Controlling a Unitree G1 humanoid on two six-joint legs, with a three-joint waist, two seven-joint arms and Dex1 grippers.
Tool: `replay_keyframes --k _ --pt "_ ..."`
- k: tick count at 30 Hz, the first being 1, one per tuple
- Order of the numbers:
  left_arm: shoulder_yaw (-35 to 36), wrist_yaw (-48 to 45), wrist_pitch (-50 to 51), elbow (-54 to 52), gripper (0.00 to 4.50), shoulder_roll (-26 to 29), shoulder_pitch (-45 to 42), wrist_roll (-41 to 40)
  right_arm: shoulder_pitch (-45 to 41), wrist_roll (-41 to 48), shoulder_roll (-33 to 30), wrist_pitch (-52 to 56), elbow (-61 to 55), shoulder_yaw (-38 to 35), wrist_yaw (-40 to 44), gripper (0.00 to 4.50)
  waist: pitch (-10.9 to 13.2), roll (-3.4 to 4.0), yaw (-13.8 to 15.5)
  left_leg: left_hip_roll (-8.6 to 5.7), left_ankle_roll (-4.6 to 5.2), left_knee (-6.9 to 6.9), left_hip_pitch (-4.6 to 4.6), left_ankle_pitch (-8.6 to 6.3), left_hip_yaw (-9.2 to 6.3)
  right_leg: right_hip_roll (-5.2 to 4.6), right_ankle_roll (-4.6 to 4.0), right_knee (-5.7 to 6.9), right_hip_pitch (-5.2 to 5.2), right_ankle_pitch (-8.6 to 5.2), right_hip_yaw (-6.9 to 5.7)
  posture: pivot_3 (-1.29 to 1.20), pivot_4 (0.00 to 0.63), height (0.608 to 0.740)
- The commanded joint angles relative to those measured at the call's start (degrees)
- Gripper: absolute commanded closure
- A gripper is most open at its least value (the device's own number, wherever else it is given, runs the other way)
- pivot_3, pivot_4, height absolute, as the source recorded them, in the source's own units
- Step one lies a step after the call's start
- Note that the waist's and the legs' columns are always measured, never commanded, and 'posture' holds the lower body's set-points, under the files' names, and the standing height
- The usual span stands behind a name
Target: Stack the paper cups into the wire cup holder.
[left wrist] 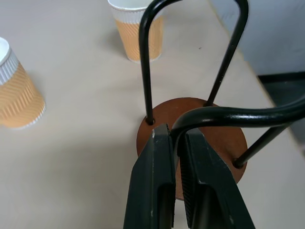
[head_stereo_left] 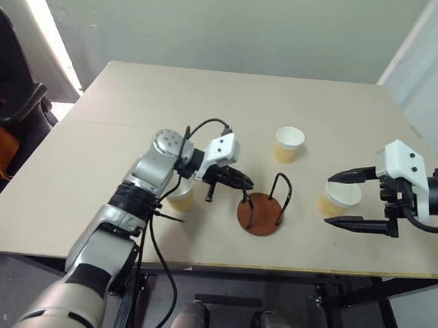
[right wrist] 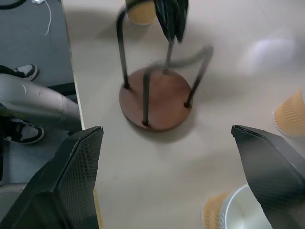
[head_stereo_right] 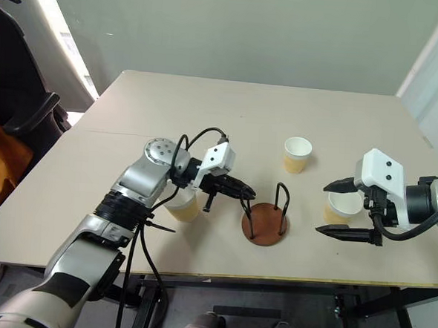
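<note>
A pale beige bench (head_stereo_left: 132,129) stood before a grey-green wall (head_stereo_left: 235,24); bright window light (head_stereo_left: 52,31) fell far left, beside a black chair (head_stereo_left: 12,84).

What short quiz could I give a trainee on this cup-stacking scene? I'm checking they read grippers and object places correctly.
1. True or false: a paper cup already sits inside the wire cup holder.
2. What is the left gripper shut on?
A. a cup rim
B. a wire loop of the holder
C. nothing
3. Fill in: the right gripper is ____, its fingers on either side of the nearest cup.

Key
1. False. The holder is empty; the three cups stand on the table: one by the left arm, one beyond the holder, one at the right gripper.
2. B
3. open
</note>
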Motion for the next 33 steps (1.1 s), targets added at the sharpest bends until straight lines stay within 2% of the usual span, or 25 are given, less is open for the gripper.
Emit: replay_keyframes --k 1,2,5,10,15,18,23,25,29,33 --pt "-0.30 1.85 -3.53 2.30 4.49 -1.45 -3.00 2.08 -0.44 0.26 -0.59 0.02 -0.94 -1.07 -0.38 0.00 0.00 0.00 0.00 0.00 0.00 0.00 -0.01 -0.01 0.01 0.00 0.01 0.00 0.00 0.01 0.00 0.00 0.150 0.740" --pt "-0.59 1.78 -3.96 3.08 4.49 -1.62 -3.30 2.69 -0.42 0.28 -0.61 0.04 -0.98 -1.06 -0.38 0.00 0.00 0.00 0.00 0.00 0.01 0.00 -0.01 -0.01 0.01 0.00 0.03 -0.01 0.00 0.02 0.00 0.00 0.150 0.740" --pt "-0.72 2.10 -4.70 5.27 3.72 -2.24 -4.10 3.53 -0.14 0.56 -0.77 0.69 -1.26 -1.24 -0.63 0.00 0.00 0.01 -0.01 -0.01 0.02 0.00 0.00 -0.02 0.02 0.00 0.04 -0.02 0.00 0.02 0.00 0.00 0.150 0.740" --pt "-0.43 1.16 -5.52 5.75 1.92 -2.03 -4.05 3.94 0.83 0.49 -1.24 1.29 -1.51 -1.73 -0.47 0.00 0.00 0.00 0.00 -0.02 0.02 -0.01 -0.02 -0.02 0.02 0.01 0.08 -0.02 0.00 -0.01 0.00 0.00 0.150 0.740" --pt "0.37 2.11 -7.46 5.73 0.16 -0.59 -4.48 4.66 1.30 -3.65 -3.53 -0.40 1.99 -0.37 -0.15 0.00 0.00 0.00 0.01 -0.04 0.02 -0.01 -0.04 -0.02 0.02 0.00 0.10 -0.04 0.00 -0.02 0.01 0.00 0.150 0.740" --pt "0.76 0.37 -8.10 3.80 0.03 1.77 -4.50 4.13 1.88 -8.13 -5.35 -3.08 4.94 1.82 0.02 0.00 0.00 0.00 0.00 -0.03 0.02 -0.01 -0.03 -0.02 0.02 0.00 0.09 -0.04 0.00 -0.02 0.01 0.00 0.150 0.740" --pt "5.62 -5.46 -4.35 -4.84 0.03 8.71 -2.62 -2.62 -1.78 -16.43 -3.69 -7.02 9.60 9.21 -2.60 0.00 0.00 0.01 -0.16 -0.02 0.04 -0.03 -0.05 -0.03 0.02 0.02 0.09 -0.04 -0.07 -0.02 0.01 0.00 0.150 0.740" --pt "8.17 -8.24 -0.62 -10.61 0.03 11.79 -0.58 -7.16 -2.40 -19.21 -2.42 -8.52 10.93 12.23 -3.01 0.00 0.00 0.00 -0.37 0.00 0.07 -0.05 -0.04 -0.05 0.03 0.04 0.09 -0.04 -0.09 -0.02 0.01 0.00 0.150 0.740" --pt "13.04 -7.41 9.80 -22.10 0.03 15.93 1.53 -15.03 -4.86 -22.91 0.85 -9.70 14.29 15.42 -3.85 0.00 0.00 0.02 -0.48 0.02 0.08 -0.04 -0.03 -0.06 0.02 0.03 0.09 0.00 -0.09 -0.02 0.00 0.00 0.150 0.740" --pt "15.87 -5.12 16.08 -29.95 0.03 19.70 3.28 -18.78 -6.29 -25.12 3.27 -11.04 16.91 17.49 -3.48 0.00 0.00 0.02 -0.19 0.00 0.08 -0.03 -0.06 -0.06 -0.01 -0.01 0.06 -0.02 -0.08 0.00 -0.01 0.00 0.150 0.740"
